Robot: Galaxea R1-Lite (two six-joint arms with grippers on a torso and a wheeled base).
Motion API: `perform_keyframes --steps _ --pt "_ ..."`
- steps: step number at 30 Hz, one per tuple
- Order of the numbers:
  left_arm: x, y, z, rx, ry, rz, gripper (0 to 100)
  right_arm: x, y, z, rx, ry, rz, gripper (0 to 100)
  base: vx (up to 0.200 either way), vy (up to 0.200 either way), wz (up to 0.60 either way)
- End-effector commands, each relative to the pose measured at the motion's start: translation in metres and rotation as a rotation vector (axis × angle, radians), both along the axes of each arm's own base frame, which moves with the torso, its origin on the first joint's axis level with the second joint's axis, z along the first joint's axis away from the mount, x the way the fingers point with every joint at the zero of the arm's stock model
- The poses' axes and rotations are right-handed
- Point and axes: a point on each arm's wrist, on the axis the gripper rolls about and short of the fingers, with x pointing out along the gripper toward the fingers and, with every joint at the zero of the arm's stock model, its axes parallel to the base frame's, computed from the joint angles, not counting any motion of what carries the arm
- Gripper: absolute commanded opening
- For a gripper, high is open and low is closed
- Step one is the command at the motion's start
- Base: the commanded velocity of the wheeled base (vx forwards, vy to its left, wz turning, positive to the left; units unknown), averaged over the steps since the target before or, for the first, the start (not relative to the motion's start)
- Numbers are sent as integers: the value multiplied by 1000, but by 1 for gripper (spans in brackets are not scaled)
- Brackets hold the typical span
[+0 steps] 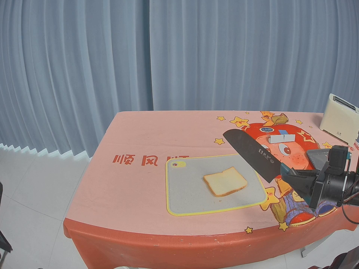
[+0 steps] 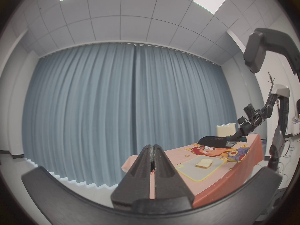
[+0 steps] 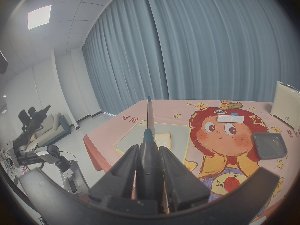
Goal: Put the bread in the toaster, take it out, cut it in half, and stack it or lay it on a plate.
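we judge the bread, flat on the cutting board, light, soft and best held gently by its crust edges, with right gripper jaws clamped on the knife and left gripper jaws together, empty.

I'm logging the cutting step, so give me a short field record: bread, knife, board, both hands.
bread: one whole slice, uncut, flat on the cutting board
knife: gripped by the right hand, blade in the air, not touching the bread
left hand: shut, empty, away from the table
toaster: far right corner of the table
dark tray: on the table, right of the board
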Motion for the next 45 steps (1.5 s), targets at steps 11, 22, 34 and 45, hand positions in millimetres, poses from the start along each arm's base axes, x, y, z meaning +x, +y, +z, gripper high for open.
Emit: perform_keyframes --steps 11,22,34,45 --pt "172 -8 103 75 214 -264 0 -5 3 -5 -10 13 33 0 0 0 0" --pt "258 -37 85 181 307 -385 0 -6 3 -5 -12 8 31 0 0 0 0" --pt "296 -166 77 261 166 -673 0 -9 4 -9 -26 16 48 0 0 0 0" --pt "288 -243 39 321 209 -790 0 -9 6 -11 -30 26 60 0 0 0 0"
